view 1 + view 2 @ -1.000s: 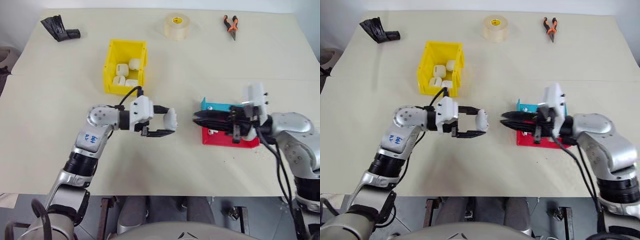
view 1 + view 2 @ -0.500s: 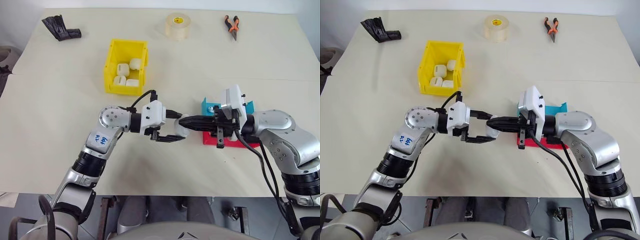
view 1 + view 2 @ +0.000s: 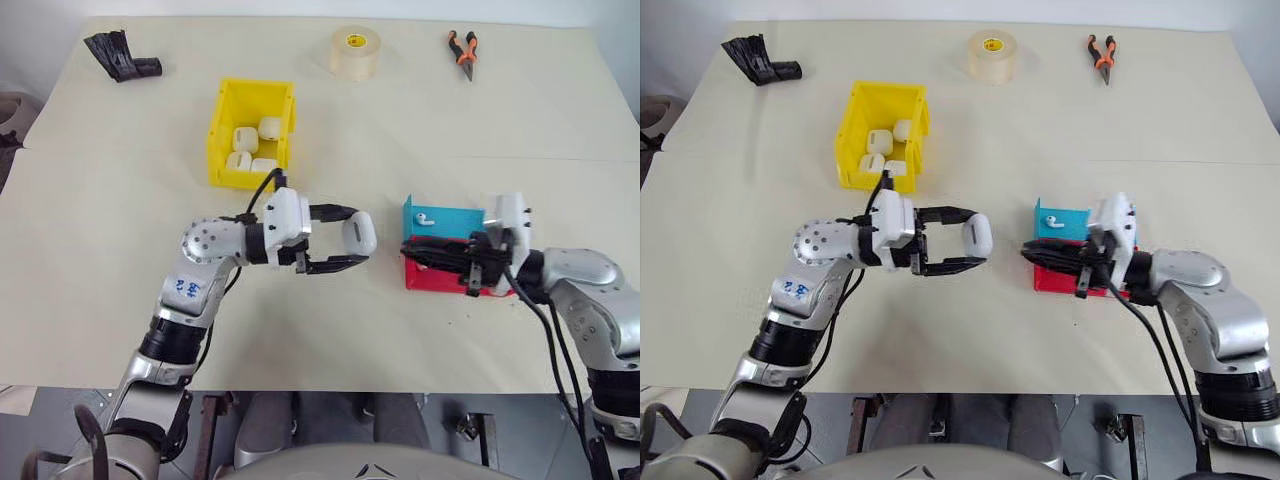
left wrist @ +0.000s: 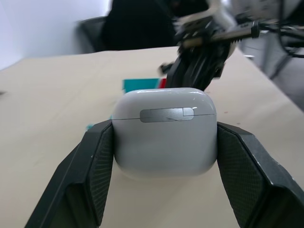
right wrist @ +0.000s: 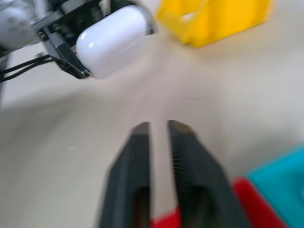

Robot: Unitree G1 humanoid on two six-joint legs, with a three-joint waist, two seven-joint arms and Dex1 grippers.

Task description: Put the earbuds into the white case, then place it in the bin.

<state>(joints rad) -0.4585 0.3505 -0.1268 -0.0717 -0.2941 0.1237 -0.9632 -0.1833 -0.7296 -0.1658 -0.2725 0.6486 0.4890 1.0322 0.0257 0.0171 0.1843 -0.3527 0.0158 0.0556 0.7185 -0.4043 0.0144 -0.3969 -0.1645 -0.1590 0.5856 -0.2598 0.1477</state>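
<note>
Earbud (image 3: 427,217) lies in the blue tray (image 3: 445,214). Left end effector (image 3: 352,241) clenches the white case (image 3: 362,233) with lid closed, above the bench (image 3: 120,200). Right end effector (image 3: 408,249) has its fingers slightly parted, grasping nothing, over the red tray (image 3: 440,279).

Glossy white case (image 3: 362,232) with grey hinge strip; bright yellow bin (image 3: 250,135) upper left; blue tray (image 3: 443,218), red tray (image 3: 440,277); orange-handled pliers (image 3: 461,48) upper right.

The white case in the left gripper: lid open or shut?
Shut. In the left wrist view the white case sits clamped between the left gripper's fingers, its lid seam a thin closed line.
</note>
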